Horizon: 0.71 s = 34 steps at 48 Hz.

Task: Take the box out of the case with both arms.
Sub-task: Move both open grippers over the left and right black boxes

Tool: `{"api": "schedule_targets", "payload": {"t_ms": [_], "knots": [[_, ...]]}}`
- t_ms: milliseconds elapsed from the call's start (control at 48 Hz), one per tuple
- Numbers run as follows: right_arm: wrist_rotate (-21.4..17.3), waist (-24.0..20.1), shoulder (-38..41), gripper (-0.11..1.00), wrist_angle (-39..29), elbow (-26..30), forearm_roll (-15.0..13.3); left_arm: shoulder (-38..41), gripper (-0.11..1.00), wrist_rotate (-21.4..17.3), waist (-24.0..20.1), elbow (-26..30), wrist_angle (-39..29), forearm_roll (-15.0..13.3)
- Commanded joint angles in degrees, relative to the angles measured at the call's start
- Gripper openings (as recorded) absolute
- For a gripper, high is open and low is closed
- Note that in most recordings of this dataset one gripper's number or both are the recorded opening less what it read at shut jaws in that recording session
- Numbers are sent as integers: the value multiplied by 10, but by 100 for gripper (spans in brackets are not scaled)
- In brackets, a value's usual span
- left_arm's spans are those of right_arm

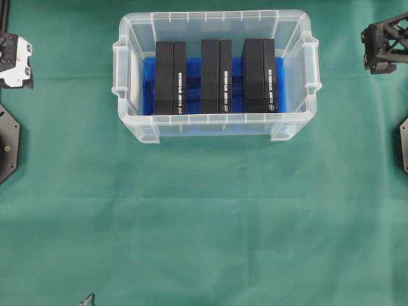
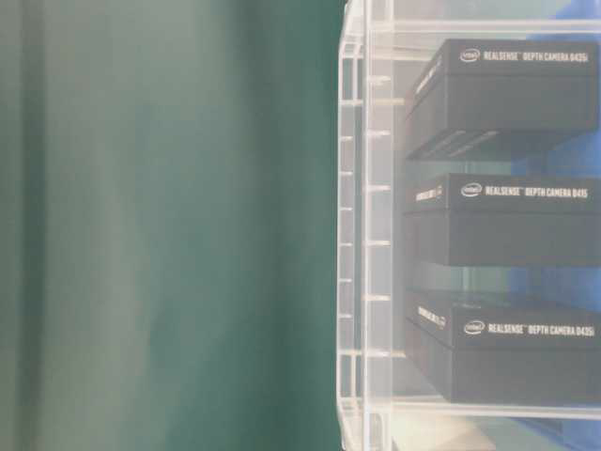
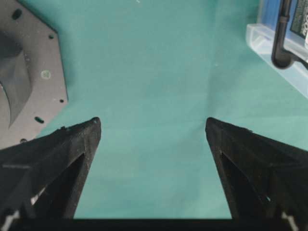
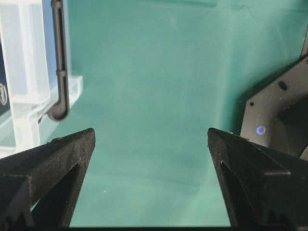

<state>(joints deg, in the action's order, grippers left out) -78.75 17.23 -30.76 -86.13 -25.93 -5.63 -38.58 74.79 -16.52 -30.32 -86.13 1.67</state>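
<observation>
The clear plastic case (image 1: 134, 124) stands at the table's far middle, its bottom lined with a blue sheet (image 1: 194, 83). Three black boxes stand side by side in it: left (image 1: 170, 78), middle (image 1: 216, 76), right (image 1: 258, 75). The table-level view shows them through the case's wall (image 2: 376, 235), with white lettering on the boxes (image 2: 507, 221). My left gripper (image 3: 151, 126) is open and empty over bare cloth, far left of the case (image 3: 269, 45). My right gripper (image 4: 151, 134) is open and empty over cloth, right of the case (image 4: 29, 72).
Green cloth (image 1: 204, 223) covers the table. The left arm's base plate (image 1: 7, 143) sits at the left edge, also in the left wrist view (image 3: 29, 82). The right arm's base plate (image 1: 403, 143) sits at the right edge, also in the right wrist view (image 4: 279, 110).
</observation>
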Motion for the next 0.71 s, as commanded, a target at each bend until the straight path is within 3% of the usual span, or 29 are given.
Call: {"api": "schedule_targets", "payload": {"t_ms": [0,333,688], "knots": [[1,-1,-1,94,1,11,4,17,85,4,-2,24,3,-1],[3,-1,40,94,15,34,11,161,85,5,11,138,4,-1],[10,-1,156,94,67,134,12,267,85,-16,6,251,-3,8]]}}
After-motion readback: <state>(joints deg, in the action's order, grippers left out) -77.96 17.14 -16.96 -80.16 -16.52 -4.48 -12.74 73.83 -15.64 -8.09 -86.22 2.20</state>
